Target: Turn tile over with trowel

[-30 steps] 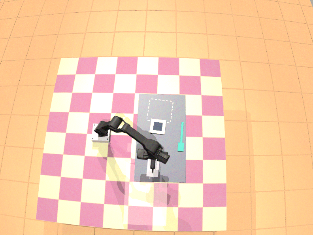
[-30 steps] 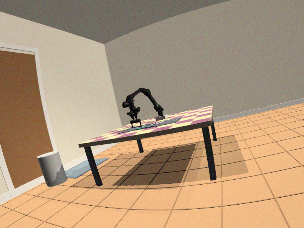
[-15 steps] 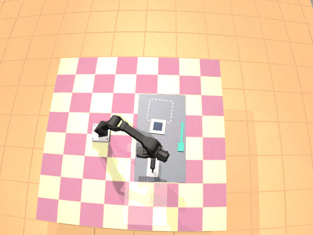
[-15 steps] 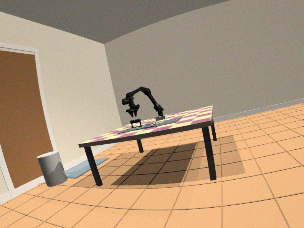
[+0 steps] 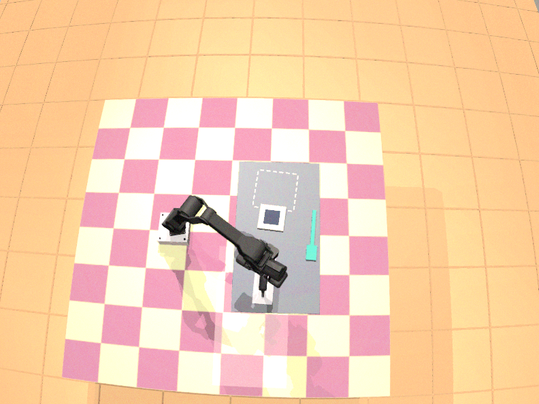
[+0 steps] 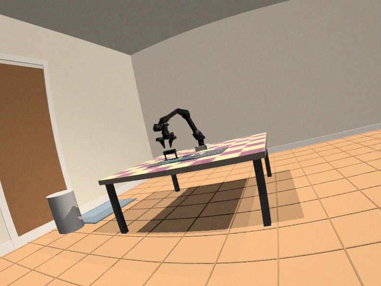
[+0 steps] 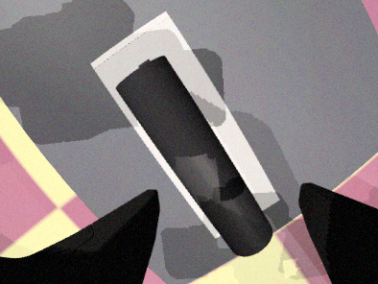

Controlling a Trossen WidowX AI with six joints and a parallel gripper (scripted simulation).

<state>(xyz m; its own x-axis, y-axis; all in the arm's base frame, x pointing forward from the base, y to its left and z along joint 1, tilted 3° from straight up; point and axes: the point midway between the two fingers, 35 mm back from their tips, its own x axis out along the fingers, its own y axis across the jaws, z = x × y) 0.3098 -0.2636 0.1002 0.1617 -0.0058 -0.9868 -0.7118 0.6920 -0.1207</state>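
- Top view: grey mat (image 5: pixel 300 278) lies on the checkered surface (image 5: pixel 130 130); tile (image 5: pixel 271 217) sits marked side up, just below the dashed outline (image 5: pixel 275 190), overlapping its lower edge; a teal flat tool-shaped piece (image 5: pixel 312 237) lies on the mat right of the tile
- Trowel (image 5: pixel 263 292): white blade flat on the mat's near end, dark handle above it; partly hidden under the arm here
- Exterior view: tool (image 6: pixel 166 142) hangs above the trowel's handle (image 6: pixel 169 151), apart from it; tile too small to make out
- Wrist view: fingers spread wide either side of the handle (image 7: pixel 192 151), nothing between them; tool released
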